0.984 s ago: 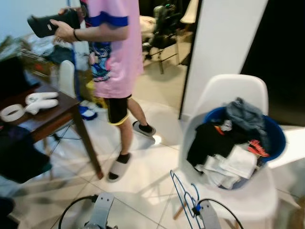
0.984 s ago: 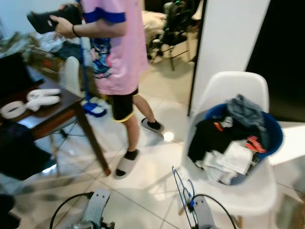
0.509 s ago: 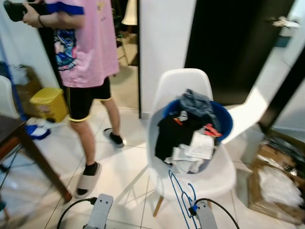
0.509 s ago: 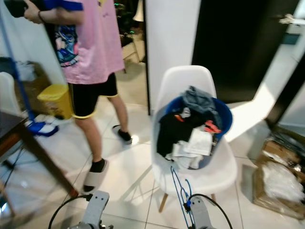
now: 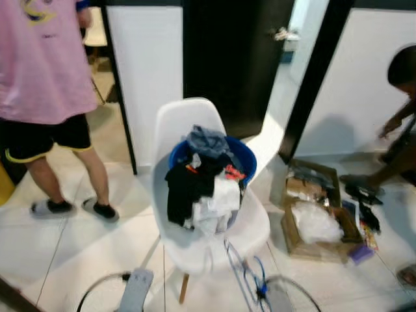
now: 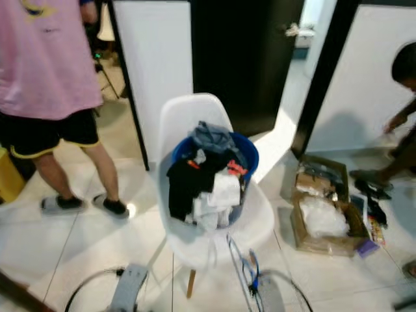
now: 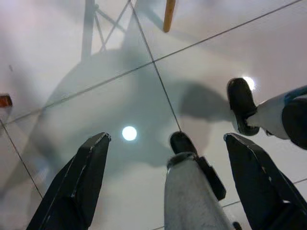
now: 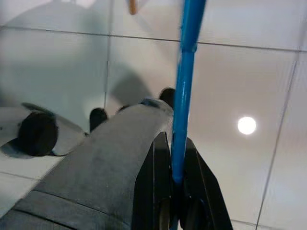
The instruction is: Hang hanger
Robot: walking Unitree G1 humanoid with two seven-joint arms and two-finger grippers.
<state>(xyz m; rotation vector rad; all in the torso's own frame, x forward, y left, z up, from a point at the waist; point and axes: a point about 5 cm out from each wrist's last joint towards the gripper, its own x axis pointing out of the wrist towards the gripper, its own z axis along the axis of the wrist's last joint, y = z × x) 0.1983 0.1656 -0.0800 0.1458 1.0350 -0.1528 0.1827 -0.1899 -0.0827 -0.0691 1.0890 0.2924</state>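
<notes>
The right hand (image 8: 173, 191) pinches the blue hanger (image 8: 184, 86) by its thin wire, light and springy, likely to swing. The left hand (image 7: 163, 182) hangs spread, empty.

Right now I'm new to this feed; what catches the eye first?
A white plastic chair stands dead ahead, holding a blue basket heaped with clothes. Nearer, the right gripper pinches a blue wire hanger. A person in a pink shirt stands to the left.

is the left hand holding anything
No, the left hand hangs open over the floor tiles, with nothing between its fingers.
</notes>
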